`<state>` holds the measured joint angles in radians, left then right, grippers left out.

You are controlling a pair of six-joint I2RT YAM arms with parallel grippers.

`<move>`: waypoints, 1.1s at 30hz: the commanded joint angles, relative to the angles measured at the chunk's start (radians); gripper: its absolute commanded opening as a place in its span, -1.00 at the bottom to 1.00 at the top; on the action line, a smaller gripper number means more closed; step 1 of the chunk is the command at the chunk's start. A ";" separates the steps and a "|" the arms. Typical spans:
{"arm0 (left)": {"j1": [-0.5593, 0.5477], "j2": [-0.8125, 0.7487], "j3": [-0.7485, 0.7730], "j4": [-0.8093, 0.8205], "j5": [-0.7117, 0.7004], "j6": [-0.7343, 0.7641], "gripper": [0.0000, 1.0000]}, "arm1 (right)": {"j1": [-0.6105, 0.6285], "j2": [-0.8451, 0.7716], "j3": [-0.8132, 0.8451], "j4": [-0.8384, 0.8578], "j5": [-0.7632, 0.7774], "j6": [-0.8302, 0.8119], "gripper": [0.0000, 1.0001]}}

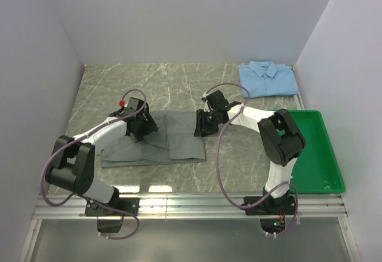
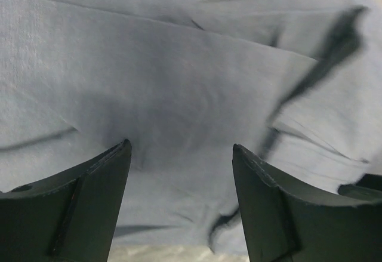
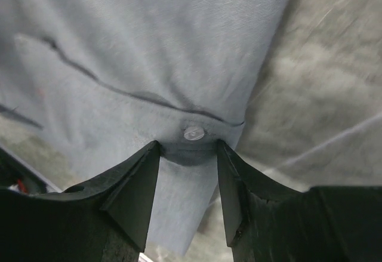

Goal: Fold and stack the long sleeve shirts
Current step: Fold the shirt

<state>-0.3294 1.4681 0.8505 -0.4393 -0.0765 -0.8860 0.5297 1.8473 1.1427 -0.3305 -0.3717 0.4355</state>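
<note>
The grey long sleeve shirt (image 1: 176,142) lies spread flat on the marble table, partly folded. My left gripper (image 1: 142,128) hovers low over its left part. In the left wrist view that gripper (image 2: 180,148) stands open, with only creased grey cloth (image 2: 179,77) under it. My right gripper (image 1: 203,125) is at the shirt's right edge. Seen from the right wrist, it (image 3: 188,145) is open with a strip of grey cloth (image 3: 179,196) lying between the fingers, just below a white button (image 3: 194,133). The light blue shirt (image 1: 268,78) lies folded at the back right.
A green plastic tray (image 1: 316,172) sits along the right side of the table, beside the right arm's base. White walls close in the left, back and right. Bare marble table (image 3: 322,89) shows to the right of the grey shirt's edge.
</note>
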 commanded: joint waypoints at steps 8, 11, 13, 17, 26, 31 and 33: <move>0.041 0.136 0.094 0.119 0.067 -0.021 0.48 | -0.068 0.159 0.209 -0.054 0.109 -0.073 0.00; 0.038 0.109 0.145 0.108 0.095 -0.002 0.51 | -0.071 0.123 0.242 -0.064 0.116 -0.081 0.00; 0.026 0.059 0.157 0.091 0.089 0.004 0.53 | -0.071 0.055 0.224 -0.050 0.119 -0.078 0.00; -0.022 -0.026 0.137 0.088 0.096 -0.005 0.55 | -0.071 -0.092 0.155 -0.028 0.196 -0.086 0.03; -0.128 0.038 0.136 0.126 0.112 -0.021 0.49 | -0.089 -0.543 -0.104 0.102 0.381 -0.023 0.42; -0.146 0.124 0.192 0.139 0.090 -0.004 0.39 | -0.137 -0.654 -0.187 0.119 0.285 -0.006 0.45; -0.148 0.152 0.212 0.145 0.096 -0.001 0.34 | -0.143 -0.665 -0.211 0.136 0.269 0.006 0.77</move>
<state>-0.4706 1.5986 0.9905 -0.3267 0.0216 -0.9028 0.4030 1.1915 0.9756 -0.2329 -0.0731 0.4191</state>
